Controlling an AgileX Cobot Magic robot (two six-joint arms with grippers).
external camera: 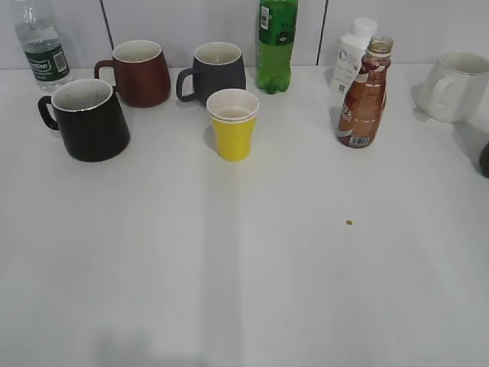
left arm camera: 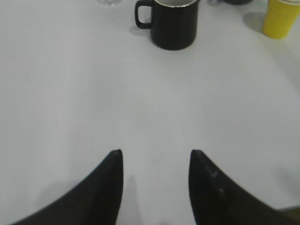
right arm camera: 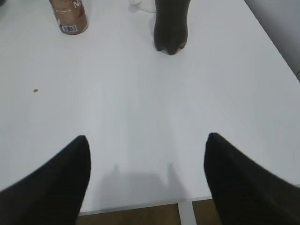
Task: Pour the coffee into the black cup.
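Left gripper [left arm camera: 156,161] jaws parted, right gripper [right arm camera: 146,147] jaws wider (both empty)

In the exterior view the water bottle [external camera: 40,46] and green bottle [external camera: 276,44] lose their tops to the upper edge. The white mug [external camera: 457,86] is clipped at the right edge, and a dark object [external camera: 485,160] below it shows only a sliver. The coffee bottle [external camera: 364,93] covers the lower part of the white bottle [external camera: 353,53]. The speck [external camera: 349,222] on the surface [external camera: 244,290] is too small to identify. In the left wrist view the black cup [left arm camera: 174,23] and yellow cup [left arm camera: 281,18] are cut at their rims. In the right wrist view the dark bottle [right arm camera: 171,26] shows only its base.
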